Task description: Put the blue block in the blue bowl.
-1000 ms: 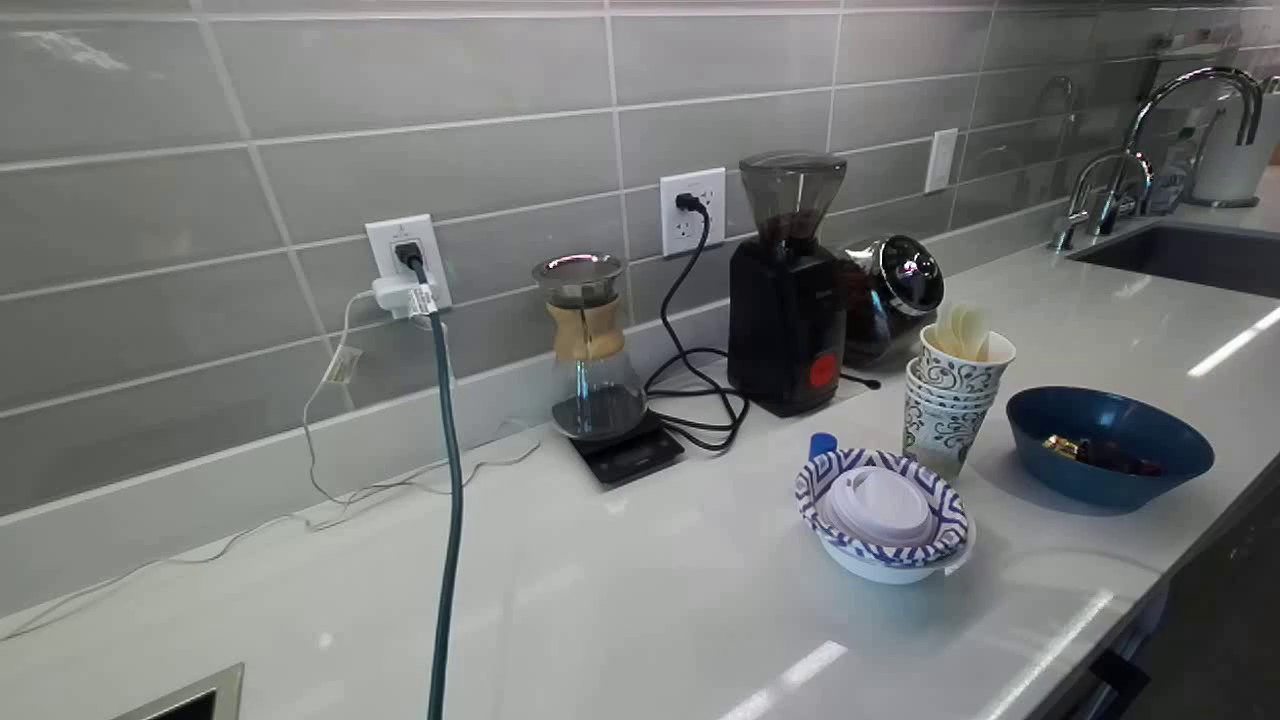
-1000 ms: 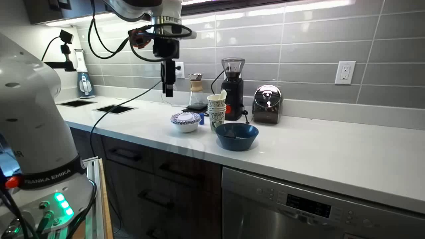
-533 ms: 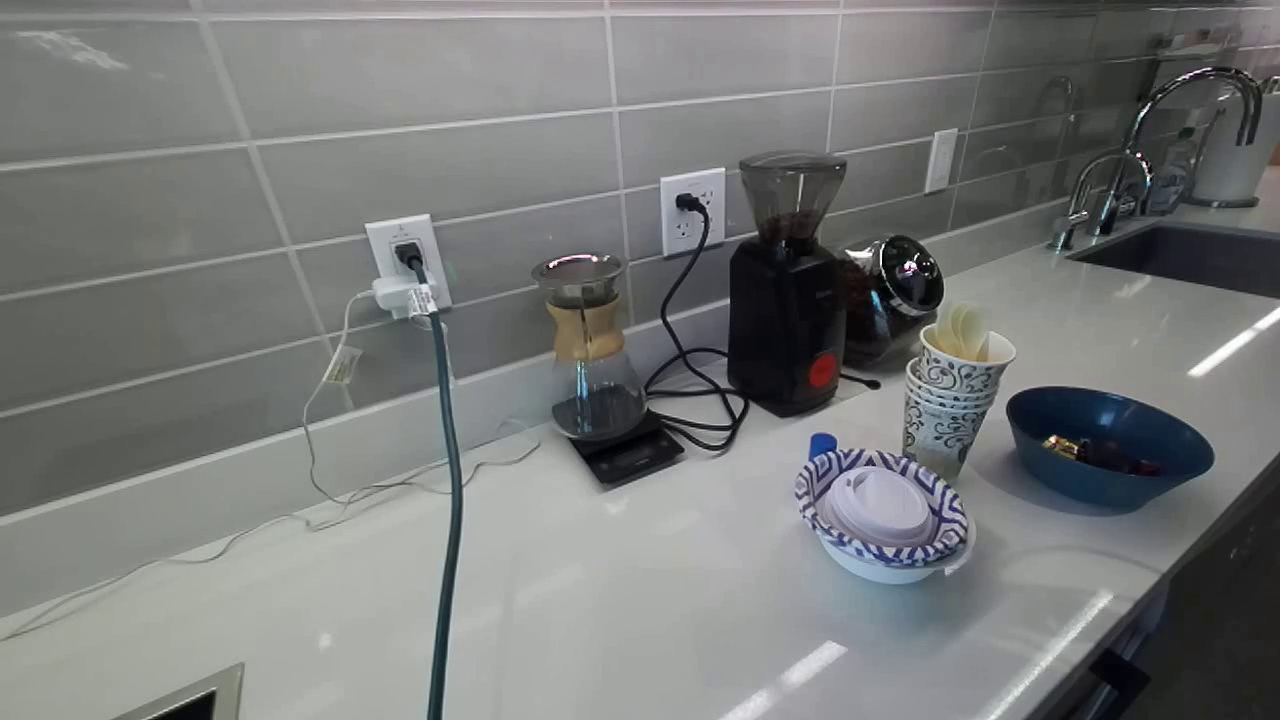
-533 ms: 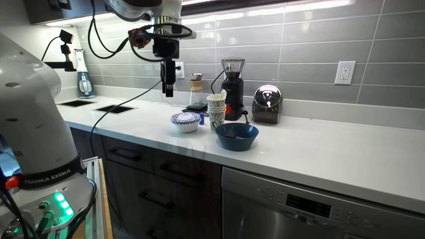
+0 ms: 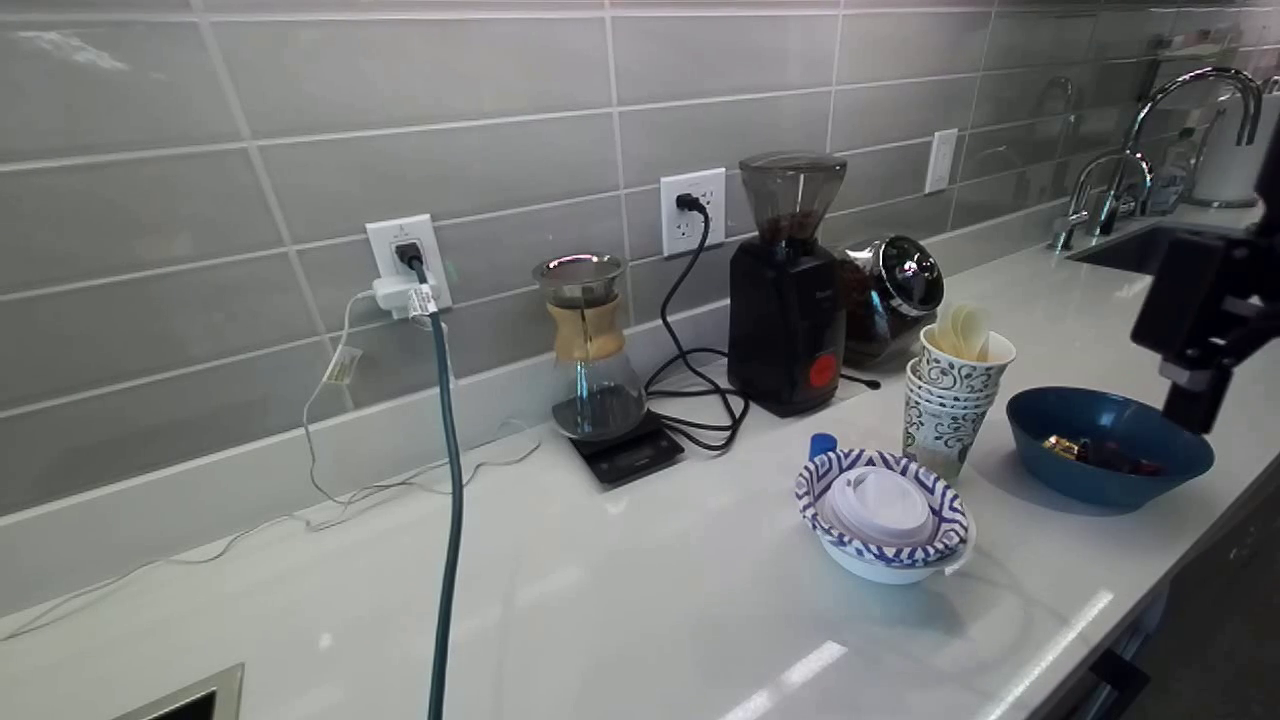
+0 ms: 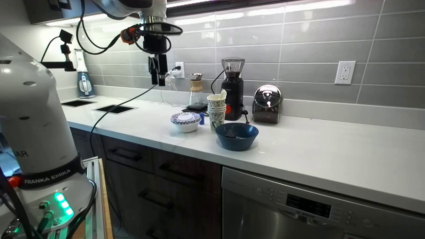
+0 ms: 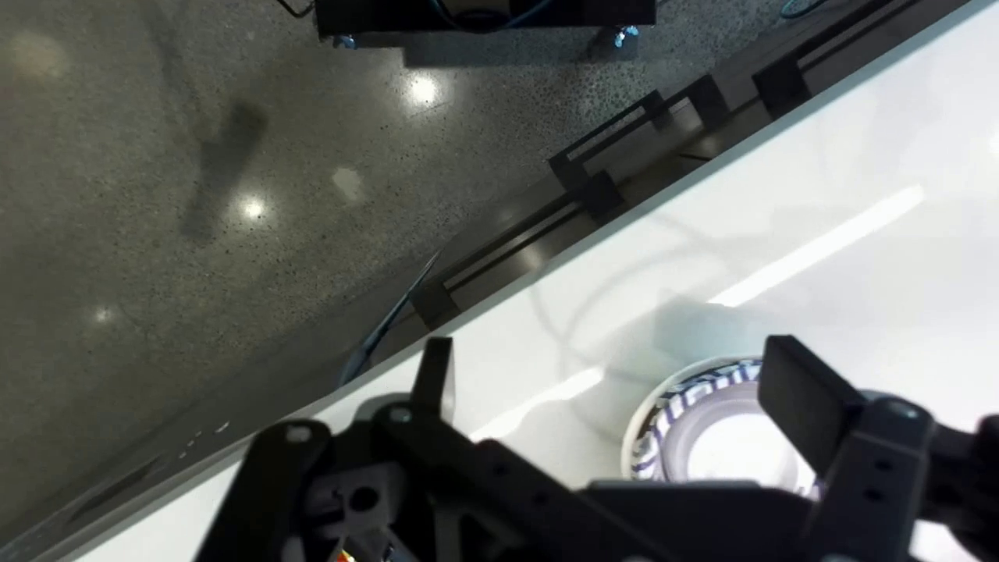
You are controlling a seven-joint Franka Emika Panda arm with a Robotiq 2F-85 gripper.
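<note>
Wrist view shows my fingers [image 7: 808, 402] spread apart and empty, and since a fingertip [image 5: 1196, 405] has just appeared in an exterior view, I judge the reach barely begun, the blue block [image 5: 822, 445] and dark-blue bowl [image 6: 236, 142] waiting well below those fingers.

The wall [image 6: 252, 38] is lit from above by a strip light [image 6: 189, 3]. White streaks are seen on the tabletop [image 5: 620, 620], bright spots on the floor [image 7: 140, 234]. The dark fingers [image 5: 1195, 405] are slightly blurred.
</note>
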